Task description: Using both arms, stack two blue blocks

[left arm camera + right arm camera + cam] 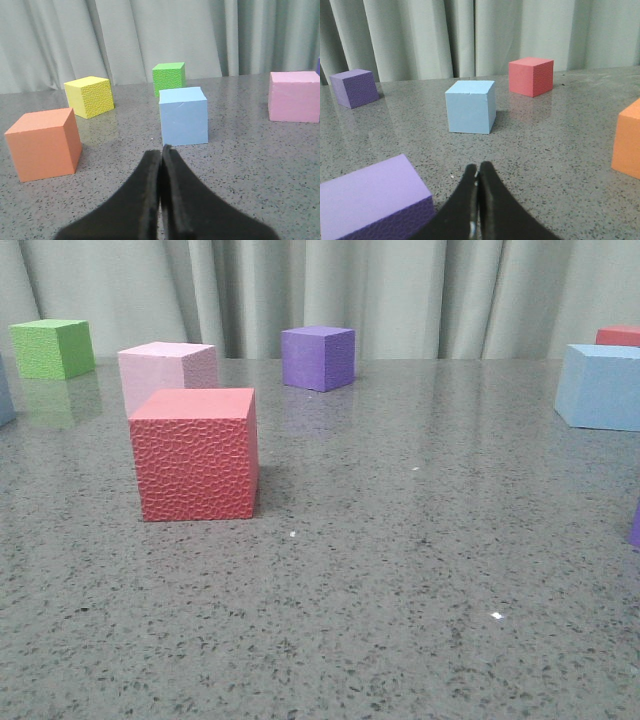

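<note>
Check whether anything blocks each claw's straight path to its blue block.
Nothing visible does. The left claw faces its blue block over bare table; the right claw likewise faces the other blue block.

Backdrop: pale grey-green pleated curtain (420, 295) hanging in vertical folds, spanning the full width. Surface: speckled grey stone-look table (400, 580), polished, reflecting soft, even light.

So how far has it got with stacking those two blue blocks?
Nothing looks done yet. One blue block sits alone on the table ahead of the left tool, the other blue block ahead of the right tool. Both tools are shut and hold nothing. Still left: gripping a block, lifting it and setting it on the other.
</note>
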Available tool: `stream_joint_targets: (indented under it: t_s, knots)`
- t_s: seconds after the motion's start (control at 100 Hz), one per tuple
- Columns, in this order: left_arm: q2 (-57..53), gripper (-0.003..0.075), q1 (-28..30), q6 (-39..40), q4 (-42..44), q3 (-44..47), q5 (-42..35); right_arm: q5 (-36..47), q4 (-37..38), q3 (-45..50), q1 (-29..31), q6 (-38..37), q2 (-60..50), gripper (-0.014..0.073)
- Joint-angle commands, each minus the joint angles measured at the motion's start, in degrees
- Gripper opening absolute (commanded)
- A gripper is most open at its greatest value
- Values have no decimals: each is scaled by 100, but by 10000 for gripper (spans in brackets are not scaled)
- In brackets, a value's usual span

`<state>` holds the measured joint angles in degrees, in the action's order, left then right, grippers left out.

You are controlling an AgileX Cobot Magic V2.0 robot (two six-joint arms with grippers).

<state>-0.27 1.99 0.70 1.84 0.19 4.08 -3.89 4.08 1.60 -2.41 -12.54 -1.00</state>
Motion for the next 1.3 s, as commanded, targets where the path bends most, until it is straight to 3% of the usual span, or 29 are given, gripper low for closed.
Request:
stream_joint_targets:
  t_s: [0.0, 0.33, 0.49, 0.89, 1.12, 1.21, 1.29]
  knots:
    - [-204, -19, -4, 43, -12, 144, -595, 535, 15, 0, -21, 37, -62, -69]
    - [-179, -20, -4, 43, -70, -111, -701, 536, 15, -60, -27, 37, -62, -69]
    - [76, -20, -4, 52, -184, -676, -192, 220, -57, -415, -27, 37, 62, -60]
    - [2273, -19, -4, 52, -429, -3170, 1697, -2004, -65, -2733, -27, 43, 1766, -60]
    - [3465, -19, -4, 52, -443, -4165, 2143, -2427, -65, -3683, -27, 43, 2763, -54]
    - [3696, -18, -4, 52, -443, -4301, 2143, -2508, -65, -3905, -27, 43, 3040, -9]
    - [3788, 10, -4, 52, -443, -4327, 2143, -2515, -65, -3983, -27, 43, 3193, 98]
